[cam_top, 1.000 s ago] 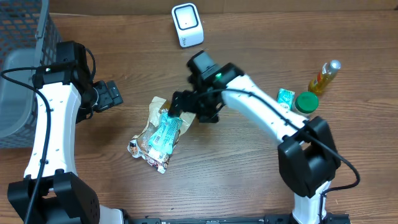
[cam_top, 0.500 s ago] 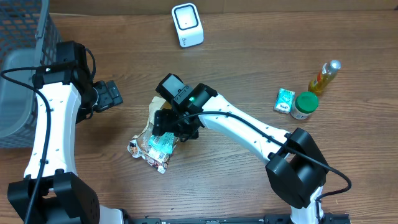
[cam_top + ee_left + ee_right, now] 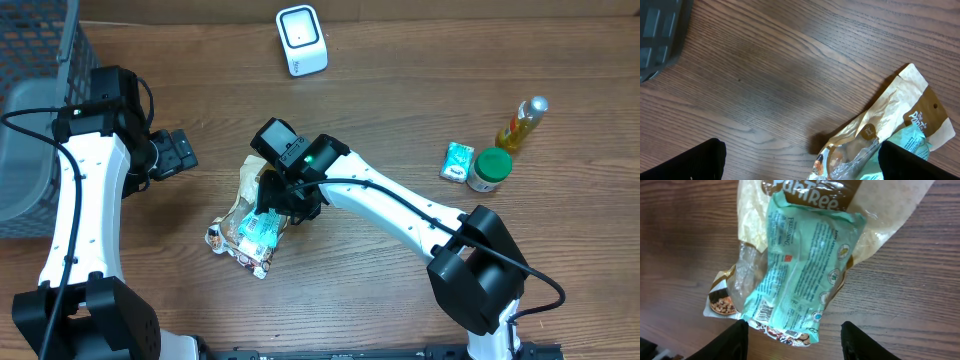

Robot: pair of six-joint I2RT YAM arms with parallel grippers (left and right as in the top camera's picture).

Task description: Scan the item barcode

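One teal packet [image 3: 262,226] lies diagonally on one tan bag [image 3: 248,176], its barcode end between the parted fingers of the right gripper [image 3: 797,340], while the left gripper [image 3: 800,160] is spread wide.

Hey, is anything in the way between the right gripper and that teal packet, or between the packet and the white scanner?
Nothing visible. The right gripper hangs directly over the teal packet, which lies atop a brown bag; only bare table separates it from the white scanner.
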